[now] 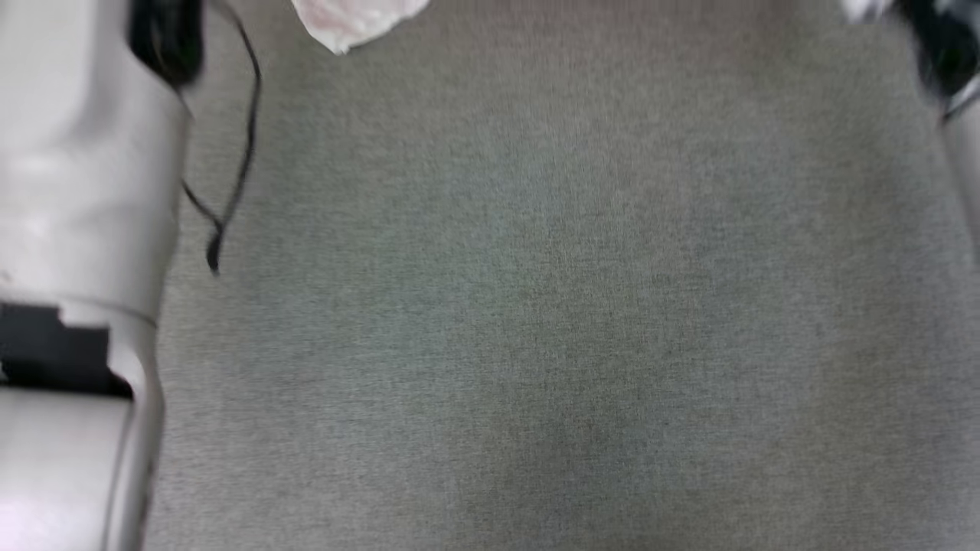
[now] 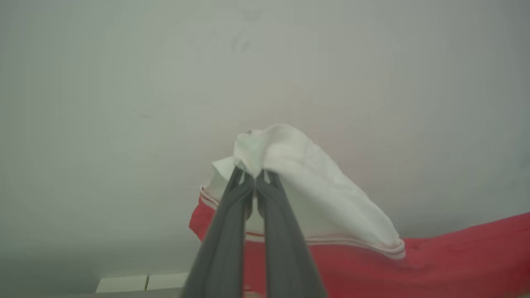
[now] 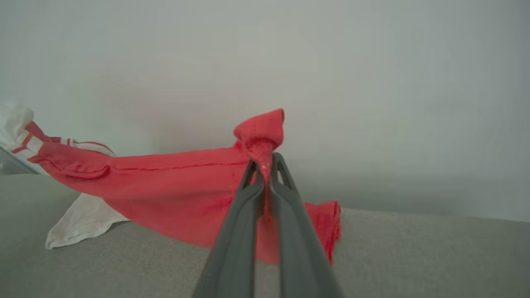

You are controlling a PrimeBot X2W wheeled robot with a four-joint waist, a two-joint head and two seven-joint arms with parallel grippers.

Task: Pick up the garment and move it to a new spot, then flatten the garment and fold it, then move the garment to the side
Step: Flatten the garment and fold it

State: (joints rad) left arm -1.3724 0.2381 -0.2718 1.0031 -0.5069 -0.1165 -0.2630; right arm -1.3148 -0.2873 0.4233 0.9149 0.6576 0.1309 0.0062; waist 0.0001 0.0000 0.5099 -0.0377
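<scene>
Left gripper (image 2: 253,176) jaws clamped on bunched white sleeve (image 2: 314,182), right gripper (image 3: 267,163) jaws pinching red corner. Garment (image 3: 178,186) strung between, soft fabric sagging onto grey woven bench (image 3: 414,256), around 11 o'clock from robot's head.

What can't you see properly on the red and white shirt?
1. Head view: the jersey is cut off by the top edge, and blur smears the right arm.
2. Left wrist view: the left gripper, shut on the white sleeve, covers cloth behind it; the red body runs off the right edge.
3. Right wrist view: the right gripper, shut on a red corner, hides cloth behind it; the far sleeve is cut by the left edge.
</scene>
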